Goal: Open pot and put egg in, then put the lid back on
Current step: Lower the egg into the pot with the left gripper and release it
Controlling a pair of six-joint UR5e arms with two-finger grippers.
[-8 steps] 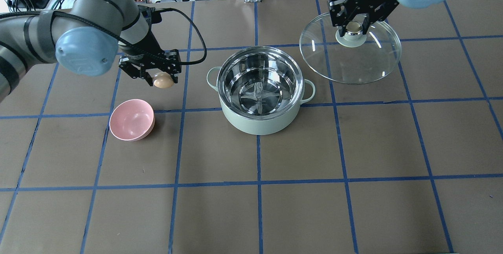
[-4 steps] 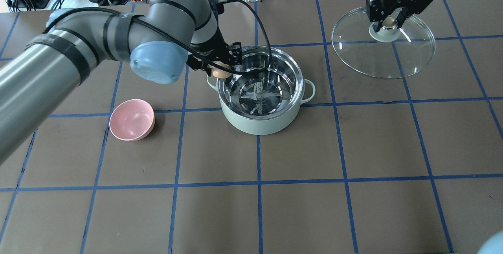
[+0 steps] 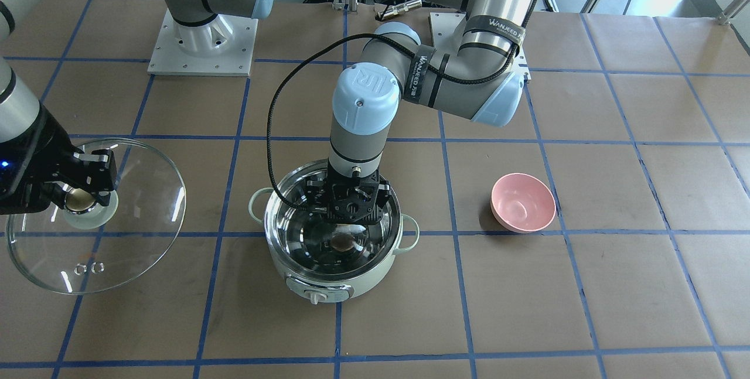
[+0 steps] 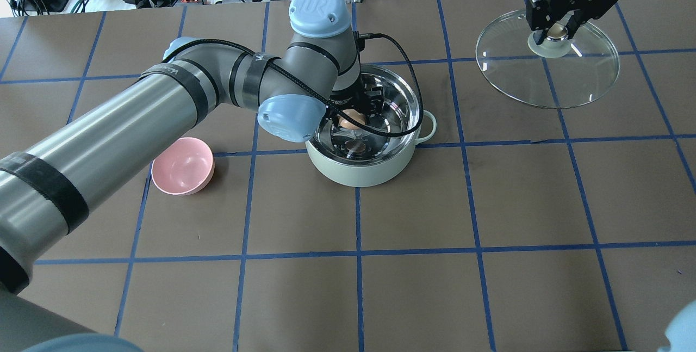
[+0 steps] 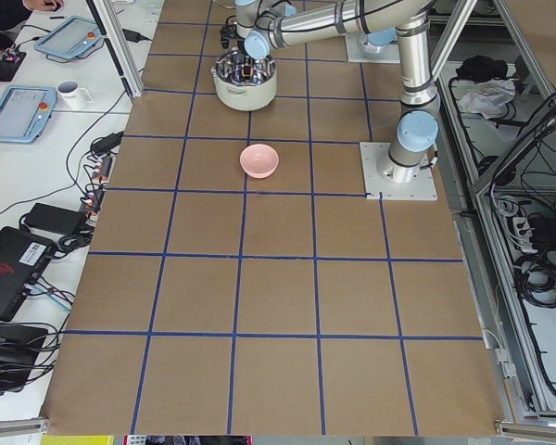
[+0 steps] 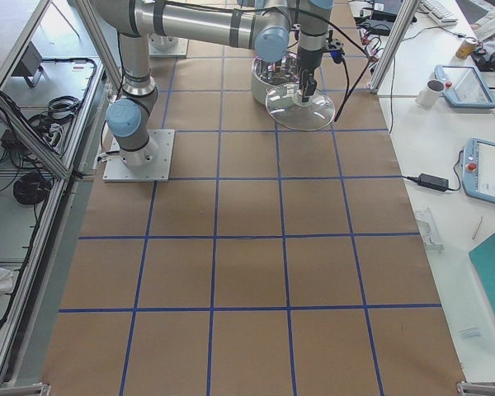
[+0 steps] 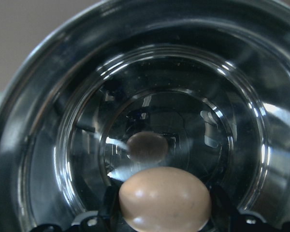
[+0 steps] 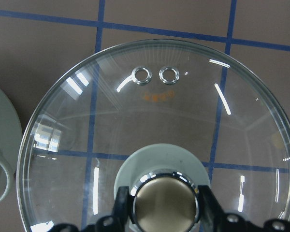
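The mint-green pot (image 4: 359, 175) stands open at the table's middle, with its dial towards the front-facing view (image 3: 317, 296). My left gripper (image 4: 352, 118) is shut on the tan egg (image 4: 350, 120) and holds it inside the pot's steel interior, above the bottom. In the left wrist view the egg (image 7: 165, 198) sits between the fingers with its dark reflection below. My right gripper (image 4: 555, 31) is shut on the beige knob of the glass lid (image 4: 549, 77) and holds the lid about level to the pot's right. The lid (image 8: 154, 106) also fills the right wrist view.
A pink bowl (image 4: 182, 165) sits empty on the table to the pot's left, and also shows in the front-facing view (image 3: 523, 202). Brown table paper with blue grid lines spreads in front of the pot. Cables and electronics lie along the far edge.
My left arm carried the egg rightwards from beside the pot's left rim to inside the pot. My right arm moved the lid a little further right.
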